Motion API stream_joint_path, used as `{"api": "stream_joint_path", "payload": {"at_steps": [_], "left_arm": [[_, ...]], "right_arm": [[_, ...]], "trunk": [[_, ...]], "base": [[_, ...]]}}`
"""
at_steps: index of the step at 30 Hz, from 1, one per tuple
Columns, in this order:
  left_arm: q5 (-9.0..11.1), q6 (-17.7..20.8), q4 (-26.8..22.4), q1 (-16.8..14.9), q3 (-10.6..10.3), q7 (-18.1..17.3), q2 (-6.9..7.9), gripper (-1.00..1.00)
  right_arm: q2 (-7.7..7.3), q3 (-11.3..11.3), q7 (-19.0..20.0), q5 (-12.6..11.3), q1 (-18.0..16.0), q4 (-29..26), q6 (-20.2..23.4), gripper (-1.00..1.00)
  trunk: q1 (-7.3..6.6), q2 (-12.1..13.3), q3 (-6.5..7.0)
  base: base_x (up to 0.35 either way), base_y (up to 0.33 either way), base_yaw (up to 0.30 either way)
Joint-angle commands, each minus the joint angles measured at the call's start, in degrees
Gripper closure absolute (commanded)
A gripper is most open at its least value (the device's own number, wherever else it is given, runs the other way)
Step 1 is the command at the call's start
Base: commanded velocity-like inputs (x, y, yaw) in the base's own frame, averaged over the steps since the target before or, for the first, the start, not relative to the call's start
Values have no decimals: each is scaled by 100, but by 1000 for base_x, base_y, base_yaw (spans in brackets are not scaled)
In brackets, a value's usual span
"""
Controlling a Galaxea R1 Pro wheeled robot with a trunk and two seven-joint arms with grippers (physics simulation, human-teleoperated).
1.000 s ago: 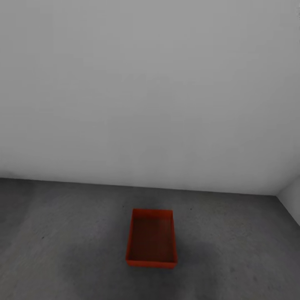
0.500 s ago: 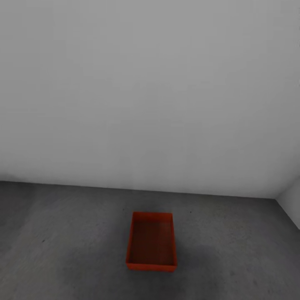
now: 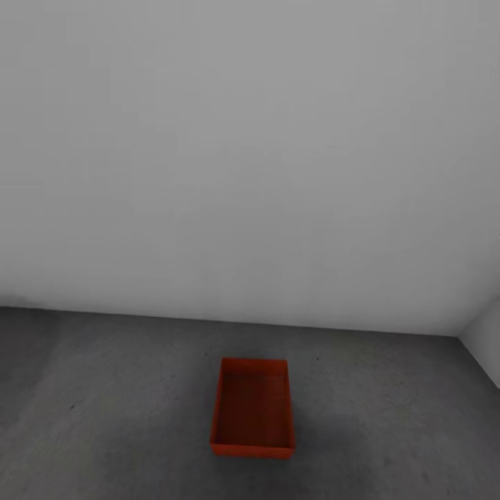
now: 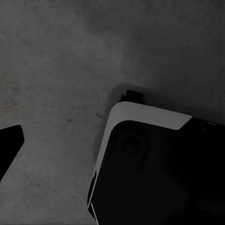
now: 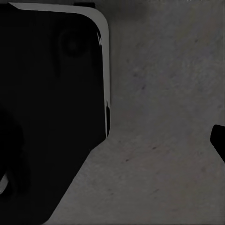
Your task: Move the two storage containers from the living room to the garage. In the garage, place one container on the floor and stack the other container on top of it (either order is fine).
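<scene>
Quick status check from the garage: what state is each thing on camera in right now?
storage container: upright on the floor, open top, nothing inside, nothing stacked on it.
floor: dark grey concrete, bare around the container.
wall: plain pale grey, behind the container.
robot base: standing on the concrete, seen from both wrist views.

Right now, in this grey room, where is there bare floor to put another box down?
Nearly everywhere. One orange-red storage container sits on the concrete floor, open side up and with nothing in it. Bare concrete stretches to its left and right, and between it and the pale wall behind. Space narrows toward the corner at far right.
</scene>
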Motion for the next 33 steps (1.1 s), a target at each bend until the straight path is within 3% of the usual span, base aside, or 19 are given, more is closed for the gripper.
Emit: {"api": "stream_joint_path", "payload": {"at_steps": [1, 16, 33], "left_arm": [[50, -16, 3, -4, -49, 12, 1, -100], [51, -13, 3, -4, -49, 21, 9, -100], [57, -9, 3, -4, -49, 29, 14, -100]], "right_arm": [[1, 22, -7, -31, -8, 18, -35, -100], [1, 22, -7, -28, -8, 18, -35, -100], [1, 18, -7, -33, -8, 18, -35, -100]], "trunk": [[-20, 34, 20], [-350, 636, 428], [-350, 636, 585]], "base": [[0, 0, 0], [0, 0, 0], [0, 0, 0]]}}
